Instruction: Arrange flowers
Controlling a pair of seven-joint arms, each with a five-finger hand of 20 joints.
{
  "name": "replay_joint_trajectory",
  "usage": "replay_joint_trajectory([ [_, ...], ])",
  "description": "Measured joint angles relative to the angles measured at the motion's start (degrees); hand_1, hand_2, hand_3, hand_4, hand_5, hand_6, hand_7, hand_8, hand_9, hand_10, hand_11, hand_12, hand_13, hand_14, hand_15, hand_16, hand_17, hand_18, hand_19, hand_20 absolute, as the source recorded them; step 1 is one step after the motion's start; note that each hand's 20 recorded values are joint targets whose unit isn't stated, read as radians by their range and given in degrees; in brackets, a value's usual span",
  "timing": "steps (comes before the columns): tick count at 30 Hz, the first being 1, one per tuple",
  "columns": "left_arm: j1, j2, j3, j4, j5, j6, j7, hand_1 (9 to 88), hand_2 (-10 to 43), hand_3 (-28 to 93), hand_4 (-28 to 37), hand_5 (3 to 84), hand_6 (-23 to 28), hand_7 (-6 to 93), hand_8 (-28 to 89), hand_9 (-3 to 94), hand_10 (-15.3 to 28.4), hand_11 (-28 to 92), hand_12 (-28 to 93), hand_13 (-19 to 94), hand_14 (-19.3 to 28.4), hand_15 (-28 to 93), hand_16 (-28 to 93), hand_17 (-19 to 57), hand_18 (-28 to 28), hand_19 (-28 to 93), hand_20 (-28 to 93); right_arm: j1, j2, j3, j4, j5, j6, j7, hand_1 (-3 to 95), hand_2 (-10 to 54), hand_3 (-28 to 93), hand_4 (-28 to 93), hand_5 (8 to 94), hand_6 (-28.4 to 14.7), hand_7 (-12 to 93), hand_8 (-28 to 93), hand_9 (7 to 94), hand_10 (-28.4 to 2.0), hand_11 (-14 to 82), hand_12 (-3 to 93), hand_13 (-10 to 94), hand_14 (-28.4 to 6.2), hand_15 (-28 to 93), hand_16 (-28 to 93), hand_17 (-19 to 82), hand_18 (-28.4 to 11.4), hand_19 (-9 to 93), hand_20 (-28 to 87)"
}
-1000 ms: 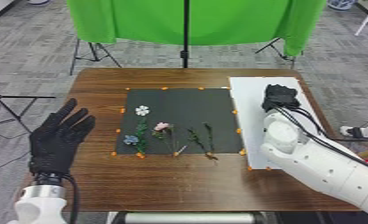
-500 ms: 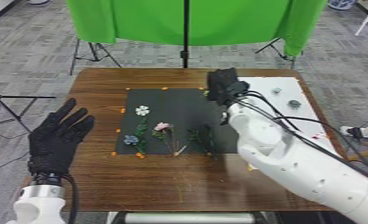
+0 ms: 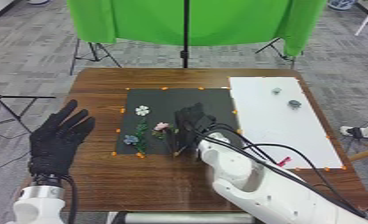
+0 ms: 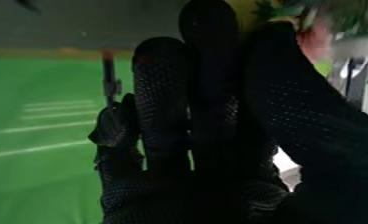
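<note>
Right robot hand: the right robot hand (image 3: 192, 122) is over the right part of the black mat, its fingers extended close together in the right wrist view; whether anything is held between them cannot be told.
Pink flower: the pink flower (image 3: 161, 126) lies on the mat, just left of the right robot hand.
White flower: the white flower (image 3: 142, 110) lies on the mat's left part, farther from the robot than the pink one.
Blue flower: the blue flower (image 3: 131, 140) lies near the mat's left edge, nearer the robot.
Black mat: the black mat (image 3: 167, 97) lies on the desk (image 3: 100, 87), with orange markers (image 3: 164, 88) along its edges.
White sheet: the white sheet (image 3: 283, 127), right of the mat, bears two grey-green pieces (image 3: 294, 104) and, beside the right arm, a pink-red piece (image 3: 284, 161).
Left robot hand: the left robot hand (image 3: 54, 142) is left of the mat, fingers apart.
Background: a green cloth (image 3: 136, 22) hangs beyond the desk.
</note>
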Motion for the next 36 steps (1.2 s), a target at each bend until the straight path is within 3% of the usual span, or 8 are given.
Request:
replay_joint_trajectory([
  [4,0.0,0.00,0.00,0.00,0.00,0.00,-0.02,23.9,6.3,80,-23.8,39.6,11.0,12.6,-9,35.9,21.2,27,11,27,28.4,54,-10,-8.4,26.0,57,15,-0.7,0.1,1.4,-0.3,-0.4,-1.4,-0.2,37.1,-9.5,80,-28,65.4,2.3,16,-13,75.5,-9.6,36.3,19.8,60,-10.2,75,14,19,-22.2,88,58],
  [13,0.0,0.06,0.05,0.00,-0.04,0.00,-0.01,23.9,6.3,80,-23.7,39.9,11.2,12.4,-9,35.9,21.2,27,11,27,28.4,54,-10,-8.4,25.9,57,15,-3.0,0.9,6.8,-4.6,0.4,-3.3,-0.6,34.0,-9.5,80,-28,59.7,0.6,15,-13,69.8,-11.5,39.8,17.7,56,-11.8,77,14,16,-22.7,87,60],
  [17,0.2,0.07,0.02,-0.09,-0.09,0.03,0.12,23.9,6.4,80,-23.8,39.9,11.3,12.3,-9,35.9,21.1,27,11,27,28.4,54,-10,-8.4,25.9,57,15,-5.4,1.8,12.5,-8.9,4.9,-6.0,-1.6,32.8,-9.5,80,-28,58.3,0.6,15,-13,66.0,-12.6,35.6,15.9,53,-12.9,77,13,16,-22.8,86,60],
  [21,0.3,0.25,0.24,-0.11,-0.17,0.09,0.53,24.0,6.5,80,-23.8,39.9,11.3,12.3,-9,35.9,21.2,27,11,27,28.4,54,-10,-8.5,25.9,57,15,-5.2,3.9,14.6,-9.9,12.3,-4.0,-0.2,32.4,-9.5,80,-28,55.7,0.2,15,-13,60.5,-15.1,28.0,14.0,49,-14.0,75,11,14,-22.9,85,60],
  [27,0.2,0.85,1.31,-0.11,-0.32,0.15,1.48,23.9,6.5,80,-24.0,39.3,10.9,12.5,-9,35.9,21.3,27,11,27,28.4,54,-10,-8.5,26.0,57,15,5.1,10.5,4.2,-0.5,18.9,8.9,13.6,31.5,-9.5,82,-28,50.0,-0.4,16,-13,51.6,-17.3,21.8,13.6,42,-16.2,73,7,14,-22.7,84,59],
  [30,0.2,1.14,1.64,-0.12,-0.57,0.32,1.95,23.8,6.5,80,-24.0,39.1,10.8,12.6,-9,35.8,21.3,27,11,27,28.4,55,-10,-8.5,26.0,57,15,9.7,13.8,2.3,5.1,21.5,8.7,17.7,31.0,-9.5,82,-28,46.1,-0.8,15,-13,46.1,-18.2,18.8,13.3,38,-17.3,72,6,14,-22.5,84,59],
  [36,0.3,1.49,1.86,-0.20,-0.92,0.60,2.53,23.7,6.4,80,-24.0,38.6,10.5,12.9,-9,35.8,21.2,27,11,27,28.4,55,-10,-8.5,26.0,57,15,13.9,18.9,6.1,13.1,23.3,2.1,20.3,30.6,-9.5,82,-28,43.5,0.5,15,-13,42.8,-18.8,16.2,13.2,34,-18.2,71,5,12,-22.2,84,58],
])
